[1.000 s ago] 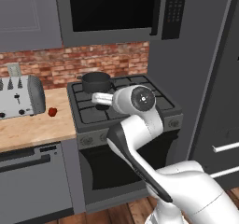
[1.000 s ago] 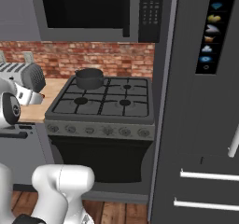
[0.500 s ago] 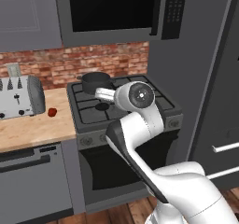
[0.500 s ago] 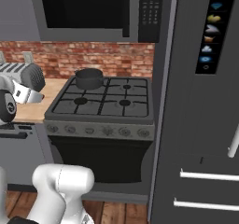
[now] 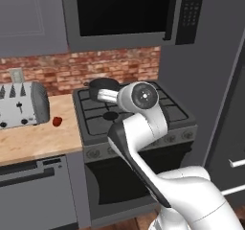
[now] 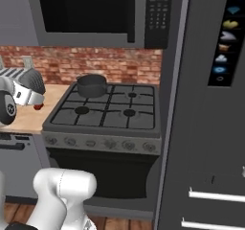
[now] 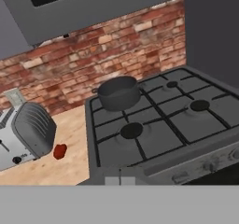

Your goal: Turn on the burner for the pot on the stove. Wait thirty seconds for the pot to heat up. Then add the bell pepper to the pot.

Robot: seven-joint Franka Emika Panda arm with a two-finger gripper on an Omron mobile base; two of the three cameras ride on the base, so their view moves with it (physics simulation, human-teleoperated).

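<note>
Gripper (image 7: pixel 119 181) pressed together, empty, with pot (image 7: pixel 119 93) straight ahead on stove (image 7: pixel 158 125), bell pepper (image 7: pixel 59 151) off left by toaster (image 7: pixel 28 133).

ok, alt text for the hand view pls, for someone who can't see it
A dark grey pot sits on the back-left burner of a gas stove against a brick wall. On the wooden counter to the stove's left, a small red bell pepper lies beside a silver toaster.

pot (image 7: pixel 119 93): dark grey
stove (image 7: pixel 158 129): dark grey, black grates
bell pepper (image 7: pixel 59 151): shiny red, beside toaster
toaster (image 7: pixel 25 134): silver, dark end
backsplash (image 7: pixel 93 64): red-brown brick behind stove
counter (image 5: pixel 36 140): light wood
microwave (image 5: pixel 124 13): black
</note>
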